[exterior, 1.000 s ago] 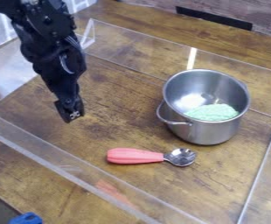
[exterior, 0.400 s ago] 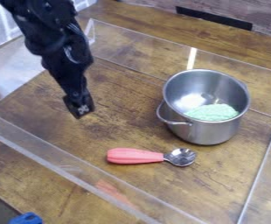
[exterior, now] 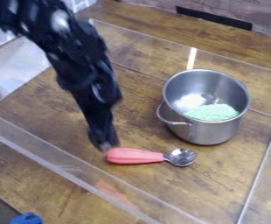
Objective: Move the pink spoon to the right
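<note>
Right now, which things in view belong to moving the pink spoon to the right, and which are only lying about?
For the job:
- pink-handled spoon with metal bowl
- black gripper, near the handle

Lying about:
- steel pot with pale green contents
- blue object at the near edge

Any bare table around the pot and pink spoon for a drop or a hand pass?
Bare: board between steel pot and back edge; strip right of pink spoon, below the pot. Crowded: spoon handle's left end, under gripper.
</note>
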You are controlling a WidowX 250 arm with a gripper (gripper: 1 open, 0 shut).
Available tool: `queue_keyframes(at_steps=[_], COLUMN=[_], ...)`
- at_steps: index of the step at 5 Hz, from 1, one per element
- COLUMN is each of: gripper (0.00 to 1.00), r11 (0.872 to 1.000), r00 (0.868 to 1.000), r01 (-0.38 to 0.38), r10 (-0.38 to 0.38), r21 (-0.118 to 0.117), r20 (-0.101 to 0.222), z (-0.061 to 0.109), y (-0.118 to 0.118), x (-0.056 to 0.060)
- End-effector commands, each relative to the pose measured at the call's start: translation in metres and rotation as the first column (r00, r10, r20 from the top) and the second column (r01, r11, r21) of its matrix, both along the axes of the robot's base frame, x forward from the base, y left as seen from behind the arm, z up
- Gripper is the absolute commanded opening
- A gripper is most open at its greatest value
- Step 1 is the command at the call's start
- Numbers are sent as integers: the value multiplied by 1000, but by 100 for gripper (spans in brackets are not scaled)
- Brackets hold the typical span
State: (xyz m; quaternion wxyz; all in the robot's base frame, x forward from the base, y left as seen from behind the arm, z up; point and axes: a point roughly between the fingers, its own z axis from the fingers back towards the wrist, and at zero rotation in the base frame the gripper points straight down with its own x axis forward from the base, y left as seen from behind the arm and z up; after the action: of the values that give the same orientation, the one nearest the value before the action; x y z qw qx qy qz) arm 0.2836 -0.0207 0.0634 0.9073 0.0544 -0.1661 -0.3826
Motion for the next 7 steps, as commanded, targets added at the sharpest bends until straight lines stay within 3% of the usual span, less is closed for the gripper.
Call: queue_keyframes(at_steps=[1,2,7], gripper=[100,100,100], r11=[998,996,991], r00=[998,996,992], r01=[61,88,120], r10=[-61,-87,-122], r21=[-11,-16,-51], r20=[16,4,-42], z=[-10,-22,-24], y=[-13,-20,-25], x=[7,11,36])
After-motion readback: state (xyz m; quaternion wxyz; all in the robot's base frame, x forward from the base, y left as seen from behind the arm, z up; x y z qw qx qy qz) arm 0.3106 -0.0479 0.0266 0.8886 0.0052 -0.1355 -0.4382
